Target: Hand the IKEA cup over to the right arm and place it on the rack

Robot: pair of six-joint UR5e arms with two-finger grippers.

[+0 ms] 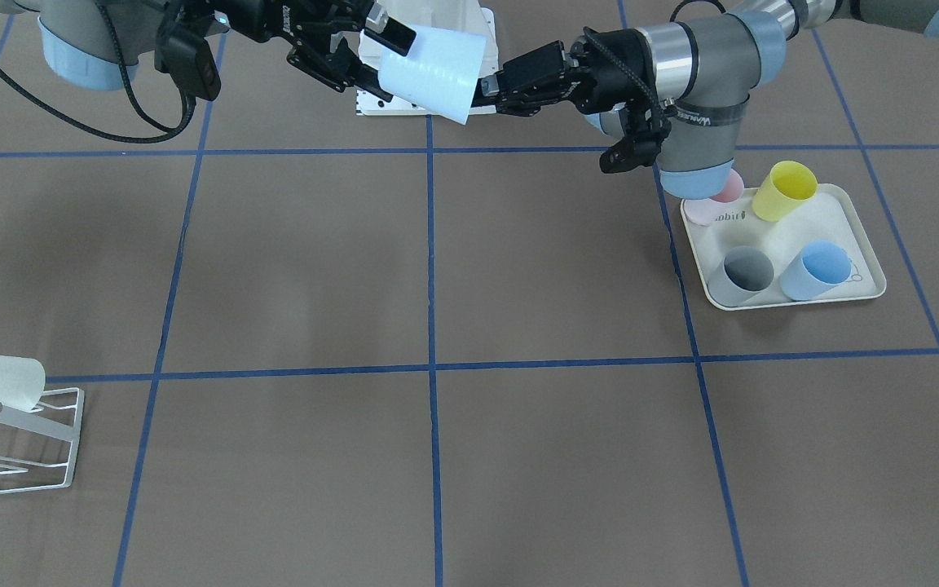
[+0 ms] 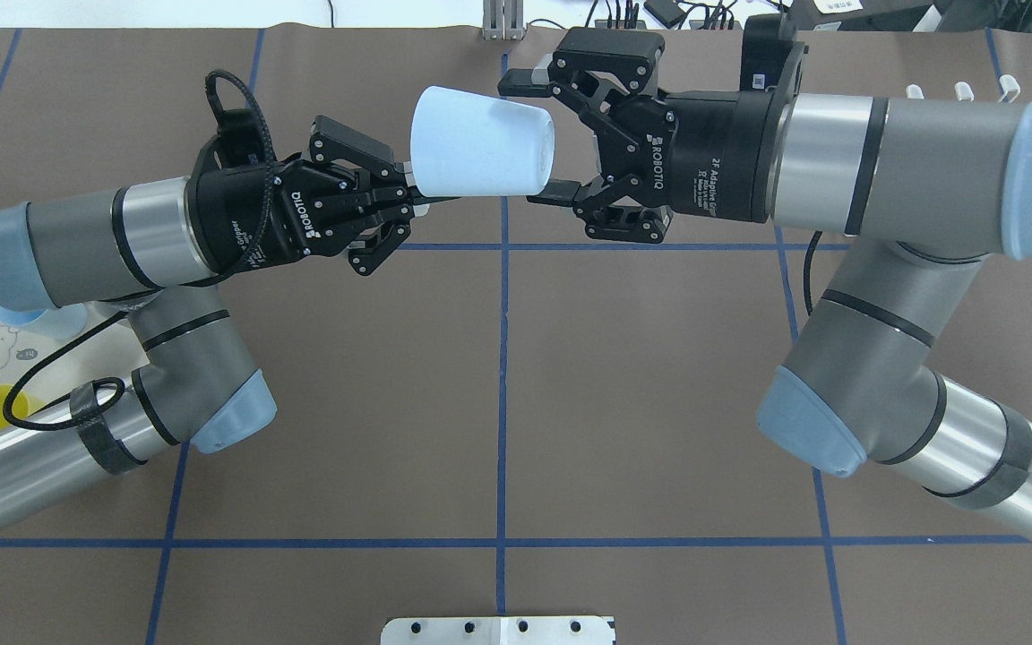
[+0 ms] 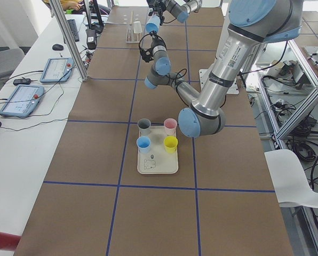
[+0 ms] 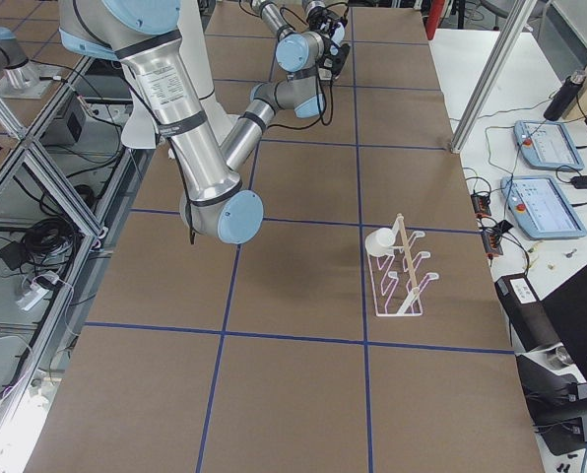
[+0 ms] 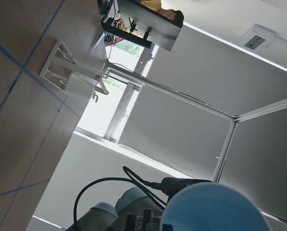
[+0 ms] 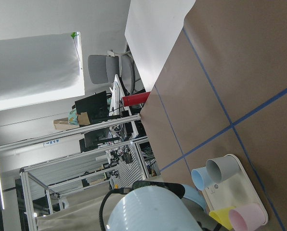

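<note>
brown and crossed by blue lines, the table (image 2: 498,403) lies well below the ikea cup (image 2: 480,143), which hangs in the air on its side, its long axis running from arm to arm. at the cup's wide mouth end the left gripper (image 2: 410,190) is clamped on the rim. at the cup's narrower base end the right gripper (image 2: 541,139) is spread, one finger on either side of the wall, seemingly not yet pressing. the right arm likely need only close. the rack (image 1: 29,440) stands well apart from the cup, on the right arm's side.
</note>
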